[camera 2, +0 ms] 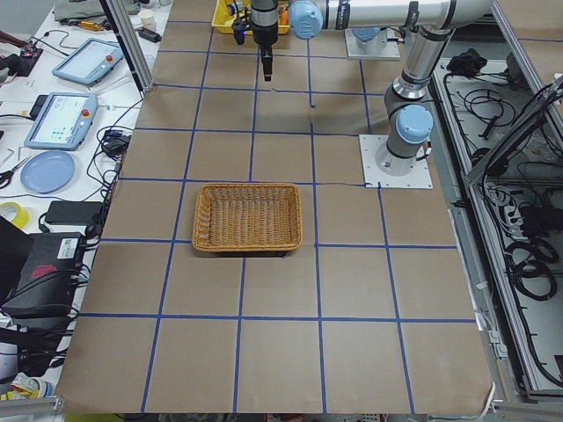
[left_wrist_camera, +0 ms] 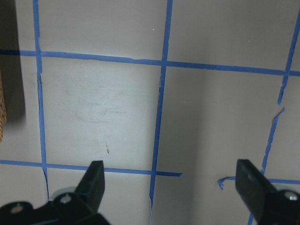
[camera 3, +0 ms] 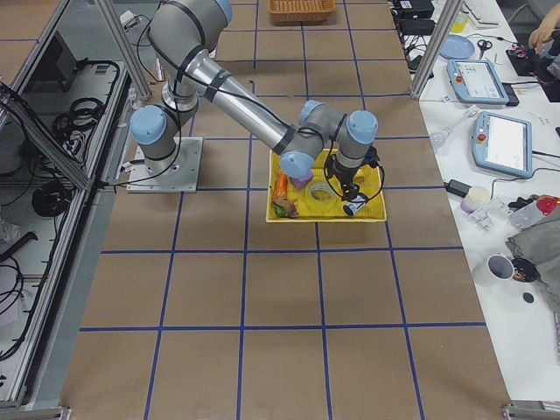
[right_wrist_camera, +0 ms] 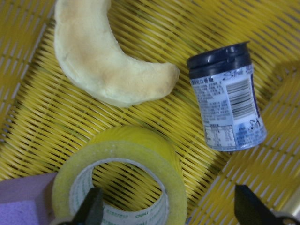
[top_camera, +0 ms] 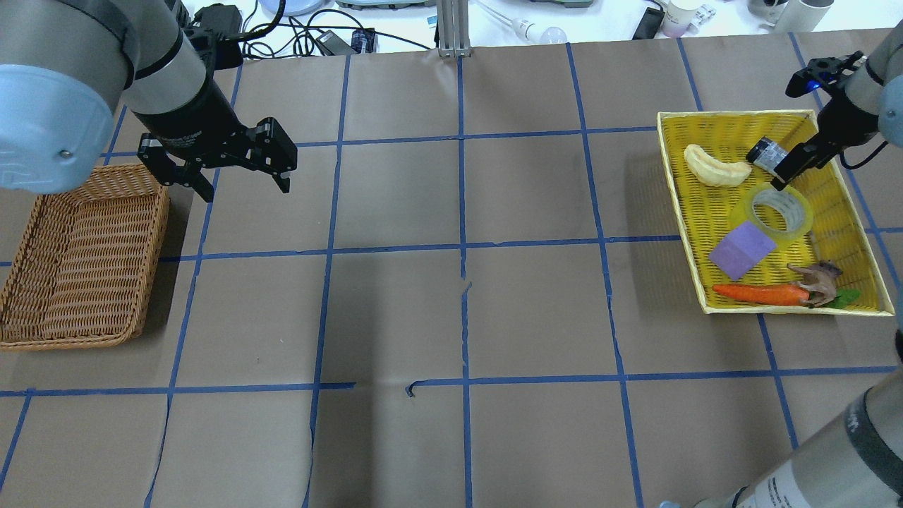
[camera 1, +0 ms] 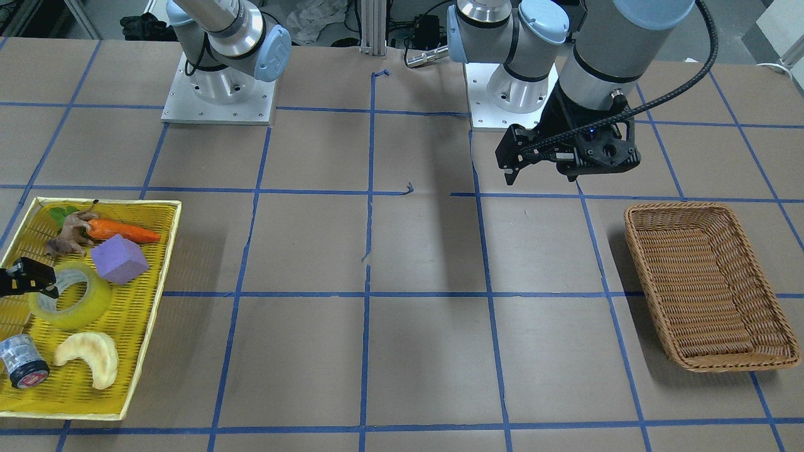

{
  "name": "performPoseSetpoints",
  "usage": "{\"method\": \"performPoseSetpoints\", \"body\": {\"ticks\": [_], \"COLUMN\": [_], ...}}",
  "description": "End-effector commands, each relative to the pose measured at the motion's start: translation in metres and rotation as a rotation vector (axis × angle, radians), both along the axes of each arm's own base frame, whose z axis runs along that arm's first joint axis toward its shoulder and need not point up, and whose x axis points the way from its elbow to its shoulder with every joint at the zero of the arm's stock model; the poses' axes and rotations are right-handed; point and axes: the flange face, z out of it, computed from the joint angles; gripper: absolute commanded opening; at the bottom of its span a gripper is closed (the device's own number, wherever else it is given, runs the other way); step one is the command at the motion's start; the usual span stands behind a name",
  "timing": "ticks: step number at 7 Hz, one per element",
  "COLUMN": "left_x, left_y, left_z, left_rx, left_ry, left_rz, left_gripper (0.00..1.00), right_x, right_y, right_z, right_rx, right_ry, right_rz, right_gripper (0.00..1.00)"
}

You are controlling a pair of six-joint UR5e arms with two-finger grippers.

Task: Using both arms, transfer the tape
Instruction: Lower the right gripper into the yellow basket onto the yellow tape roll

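Nearest the right wrist camera, the tape point(right_wrist_camera: 136, 145) lies flat in the yellow tray point(top_camera: 695, 212), its lower edge cut off by the frame. Only the fingertips of the right hand point(right_wrist_camera: 168, 206) show there. They are spread wide and hold nothing, one over the hole in the core and the other outside the ring, so they straddle its wall. Neither touches it. In the front view this hand is mostly cut off at the edge.

Also in the tray are a bread crescent point(right_wrist_camera: 108, 65), a jar point(right_wrist_camera: 227, 98) with a label too blurred to read, a purple block point(right_wrist_camera: 23, 197) right beside the tape, a carrot point(top_camera: 758, 293), and a toy animal point(top_camera: 815, 279) standing over the carrot's leafy end.

The left hand point(top_camera: 247, 192) hangs over the desk point(top_camera: 458, 317) just beside the basket point(top_camera: 77, 240), fingers wide apart, gripping nothing.
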Motion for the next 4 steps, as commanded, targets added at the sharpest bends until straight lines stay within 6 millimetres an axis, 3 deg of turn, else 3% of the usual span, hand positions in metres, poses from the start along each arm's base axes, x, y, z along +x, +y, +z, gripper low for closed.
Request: {"method": "performPoseSetpoints", "body": {"ticks": [1,4], "left_x": [0.0,0.003], "left_y": [0.0,-0.001], "left_z": [0.0,0.002], "left_rx": [0.0,-0.005], "left_ry": [0.001,0.001], "left_rz": [0.001,0.005], "left_gripper": [1.0,1.0], "right_x": [-0.019,-0.015], "right_y": [0.016,0.024], "right_z": [-0.037,-0.049], "right_rx": [0.024,0.04], "right_ry": [-0.032,-0.039], "right_rz": [0.003,0.003], "right_gripper": [0.75,0.0]}}
